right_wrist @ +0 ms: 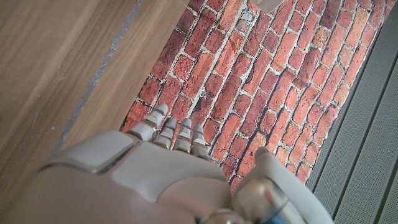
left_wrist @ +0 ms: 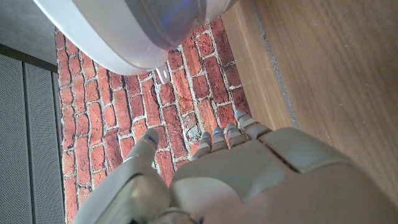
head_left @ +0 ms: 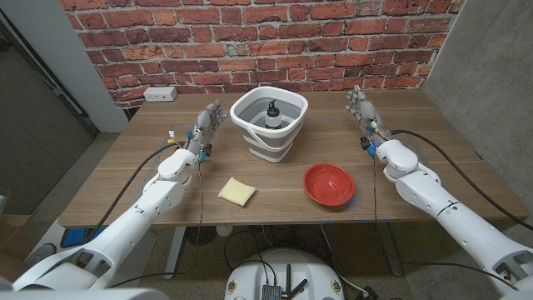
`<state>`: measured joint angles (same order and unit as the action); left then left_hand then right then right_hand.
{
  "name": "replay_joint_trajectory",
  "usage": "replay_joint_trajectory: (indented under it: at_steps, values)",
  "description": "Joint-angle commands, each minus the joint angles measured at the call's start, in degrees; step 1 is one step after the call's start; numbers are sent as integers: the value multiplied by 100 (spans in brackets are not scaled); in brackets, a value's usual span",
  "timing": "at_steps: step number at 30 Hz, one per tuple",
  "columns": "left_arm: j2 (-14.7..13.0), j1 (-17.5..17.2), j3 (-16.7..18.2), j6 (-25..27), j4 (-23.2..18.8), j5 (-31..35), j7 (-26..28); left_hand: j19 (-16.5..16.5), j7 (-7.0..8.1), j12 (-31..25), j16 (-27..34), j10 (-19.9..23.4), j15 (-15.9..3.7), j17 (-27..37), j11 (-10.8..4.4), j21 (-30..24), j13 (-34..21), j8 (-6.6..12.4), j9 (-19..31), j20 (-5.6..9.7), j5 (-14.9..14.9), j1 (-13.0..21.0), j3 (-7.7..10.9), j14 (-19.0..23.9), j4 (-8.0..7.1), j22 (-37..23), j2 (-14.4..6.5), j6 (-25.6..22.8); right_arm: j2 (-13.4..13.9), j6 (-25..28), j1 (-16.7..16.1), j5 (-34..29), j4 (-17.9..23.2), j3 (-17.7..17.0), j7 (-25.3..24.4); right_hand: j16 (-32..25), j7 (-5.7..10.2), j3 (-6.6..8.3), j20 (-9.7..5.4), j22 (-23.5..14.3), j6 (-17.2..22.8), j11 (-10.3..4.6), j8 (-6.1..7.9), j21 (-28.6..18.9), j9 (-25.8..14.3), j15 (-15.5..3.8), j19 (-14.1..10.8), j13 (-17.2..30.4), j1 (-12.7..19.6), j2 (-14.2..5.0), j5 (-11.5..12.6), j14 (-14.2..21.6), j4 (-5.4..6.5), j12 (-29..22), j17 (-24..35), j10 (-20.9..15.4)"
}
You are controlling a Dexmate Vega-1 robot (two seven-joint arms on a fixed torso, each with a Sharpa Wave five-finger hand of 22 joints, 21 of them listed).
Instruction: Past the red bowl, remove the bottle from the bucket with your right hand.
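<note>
Bottle: small dark bottle with a white label stands upright inside the white-and-grey collapsible plastic bucket, so it calls for a reach from above.
Red bowl: shallow red round bowl sits nearer the robot than the bucket.
Right robot hand: empty, fingers apart, beside the bucket.
Left robot hand: empty, fingers apart, idle.
Yellow sponge: square yellow sponge lies on the wooden tabletop, apart.

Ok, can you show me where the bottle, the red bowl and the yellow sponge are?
bottle (head_left: 271,113): head view, its white body inside the bucket.
red bowl (head_left: 329,183): head view, its inner bottom.
yellow sponge (head_left: 236,191): head view, its top face.
</note>
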<state>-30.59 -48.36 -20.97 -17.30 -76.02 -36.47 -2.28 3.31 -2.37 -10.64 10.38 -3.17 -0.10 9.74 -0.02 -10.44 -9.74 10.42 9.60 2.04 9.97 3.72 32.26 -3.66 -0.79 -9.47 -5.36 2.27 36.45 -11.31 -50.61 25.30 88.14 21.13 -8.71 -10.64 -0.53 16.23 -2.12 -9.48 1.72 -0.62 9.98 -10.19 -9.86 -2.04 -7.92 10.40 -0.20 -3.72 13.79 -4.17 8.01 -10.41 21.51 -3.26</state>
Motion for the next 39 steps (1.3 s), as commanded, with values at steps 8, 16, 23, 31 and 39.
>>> replay_joint_trajectory:
  at_steps: [8,16,23,31,39]
  values:
    - [-30,-45,10,-49,-34,10,-27,79,1,-29,13,18,2,10,0,-34,-10,16,20,442,42,-71,61,60,4,-14,-304,-58,665,1245,138,-997,1286,125,-429,-66,40,-21,-95,-15,-127,40,9,19,-16,67,172,9,66,-70,46,21,19,-10,-48,45]
    - [-90,-86,33,-49,-88,13,-39,92,11,-31,13,39,4,7,-10,-37,-9,14,20,447,44,-65,83,86,15,-13,-314,-68,833,1558,228,-1358,1664,184,-431,-69,11,-44,-108,-14,-143,101,16,8,-16,86,189,9,74,-38,51,36,10,-29,-75,11]
    - [-127,-133,58,-47,-148,7,-18,92,9,-31,10,53,8,4,-12,-35,-9,15,21,448,44,-61,98,102,27,-12,-315,-84,1022,1874,296,-1701,2021,216,-392,-73,-40,-70,-94,-12,-139,119,29,-3,-17,104,195,11,98,20,53,60,-20,-44,-107,-19]
    - [-124,-119,52,-98,-135,16,-68,93,9,-30,8,64,6,3,-12,-34,-9,15,21,448,43,-62,110,116,35,-12,-313,-96,1213,2385,507,-2179,2450,394,-187,-80,-72,-89,-69,-9,-106,142,54,-23,-19,129,176,14,165,94,56,108,-90,-70,-160,-85]
    - [-132,-128,61,-139,-153,22,-83,93,9,-32,5,87,8,2,-5,-33,-9,16,21,441,42,-63,125,133,44,-12,-311,-116,1338,2955,845,-2663,2788,634,139,-78,-90,-95,-50,-8,-98,156,64,-35,-22,150,159,19,230,141,59,129,-158,-89,-208,-144]
